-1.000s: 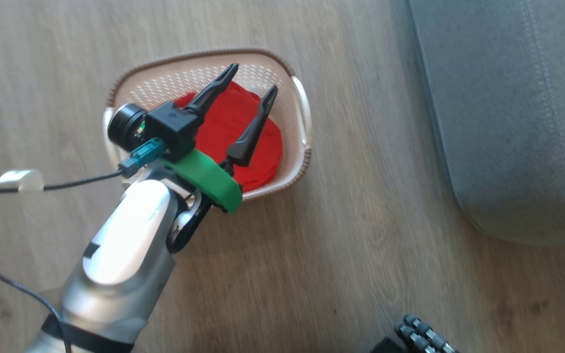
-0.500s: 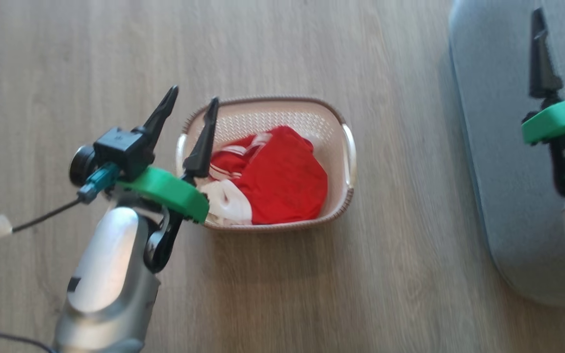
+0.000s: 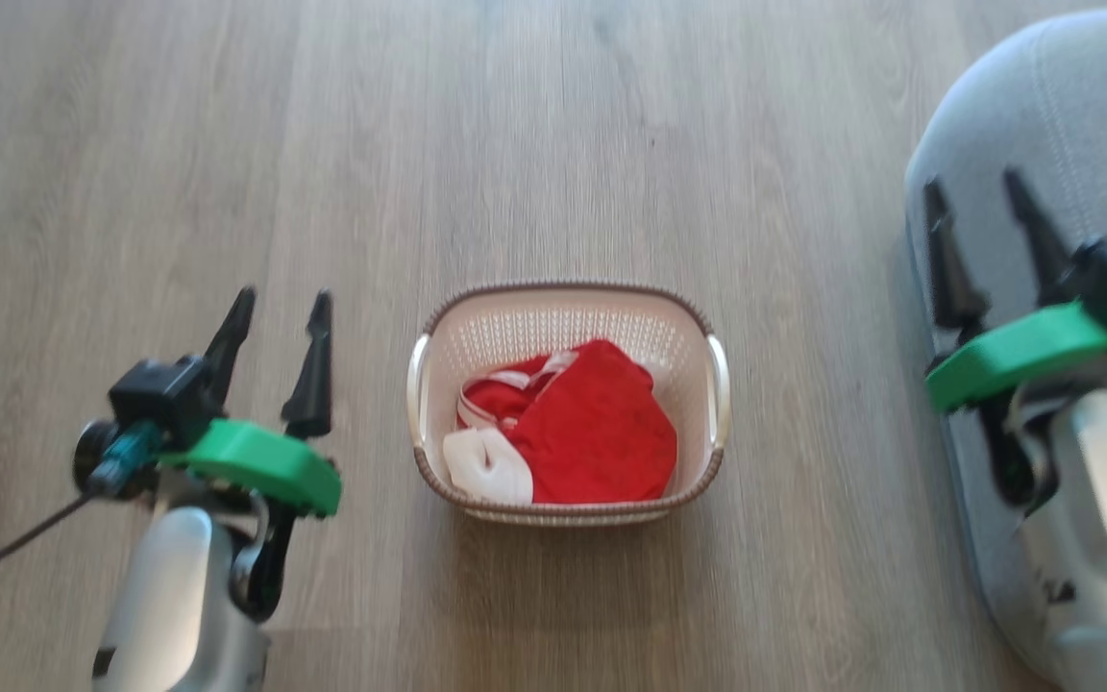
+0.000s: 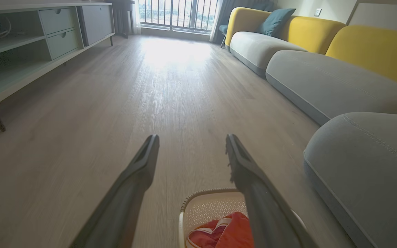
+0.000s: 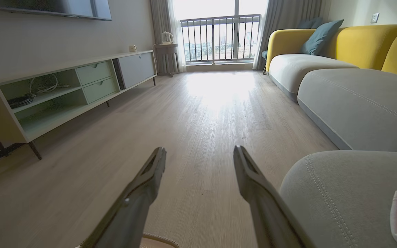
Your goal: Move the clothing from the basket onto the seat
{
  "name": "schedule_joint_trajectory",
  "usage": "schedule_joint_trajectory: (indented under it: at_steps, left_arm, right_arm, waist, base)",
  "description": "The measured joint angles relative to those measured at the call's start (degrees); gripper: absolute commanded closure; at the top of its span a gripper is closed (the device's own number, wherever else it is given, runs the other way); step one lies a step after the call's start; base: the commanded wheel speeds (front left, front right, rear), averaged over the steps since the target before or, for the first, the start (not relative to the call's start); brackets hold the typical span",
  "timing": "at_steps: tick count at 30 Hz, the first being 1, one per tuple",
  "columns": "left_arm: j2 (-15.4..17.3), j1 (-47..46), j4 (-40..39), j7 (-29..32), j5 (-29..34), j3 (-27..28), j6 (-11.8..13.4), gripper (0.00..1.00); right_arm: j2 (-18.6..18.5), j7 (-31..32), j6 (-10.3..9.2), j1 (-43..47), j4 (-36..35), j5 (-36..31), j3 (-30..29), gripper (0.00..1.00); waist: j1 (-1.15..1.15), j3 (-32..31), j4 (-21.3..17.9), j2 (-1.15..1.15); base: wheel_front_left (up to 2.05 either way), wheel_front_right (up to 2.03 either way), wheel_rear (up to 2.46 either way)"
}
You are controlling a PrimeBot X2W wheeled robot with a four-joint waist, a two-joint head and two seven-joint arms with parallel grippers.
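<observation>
Pulled leftward off the one basket [image 3: 563,286], the left claw [image 3: 284,294] hangs parted and empty (likewise the right claw [image 3: 973,183], at the one seat's [image 3: 1072,125] edge), red clothing [image 3: 592,432] heaped inside that basket.

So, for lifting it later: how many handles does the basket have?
2: one handle on the basket's left end, the other handle on its right end.

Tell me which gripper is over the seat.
The right gripper: it hangs over the grey seat, while the left gripper is over the floor, left of the basket.
</observation>
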Motion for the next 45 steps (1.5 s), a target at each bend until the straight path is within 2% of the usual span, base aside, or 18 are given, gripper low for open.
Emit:
schedule_joint_trajectory:
  at_steps: [4,17,36,45]
  left_arm:
    - [-0.20,3.54,-0.02,0.00,0.92,3.23,0.00,0.00]
    - [-0.41,10.59,-1.57,0.00,1.44,6.90,0.00,0.00]
    - [-0.41,12.55,-2.94,0.00,1.29,6.87,0.25,0.00]
    - [-0.41,12.59,-2.59,0.00,1.29,5.13,0.36,0.00]
  right_arm:
    - [1.70,0.00,0.00,4.25,-0.01,0.00,1.08,0.00]
    - [3.89,0.00,0.00,12.43,-1.59,-0.23,1.27,0.00]
    - [5.04,0.00,0.00,14.09,-2.72,-1.48,-0.04,0.00]
    - [5.12,0.00,-0.01,13.89,-4.22,-1.53,-0.19,0.00]
  waist:
    - [0.00,-3.37,0.02,0.00]
    - [0.00,-8.79,-1.08,0.00]
    - [0.00,-9.24,-1.57,0.00]
    - [0.00,-7.28,-1.67,0.00]
  base:
    - [0.00,0.00,0.00]
    - [0.00,0.00,0.00]
    - [0.00,0.00,0.00]
    - [0.00,0.00,0.00]
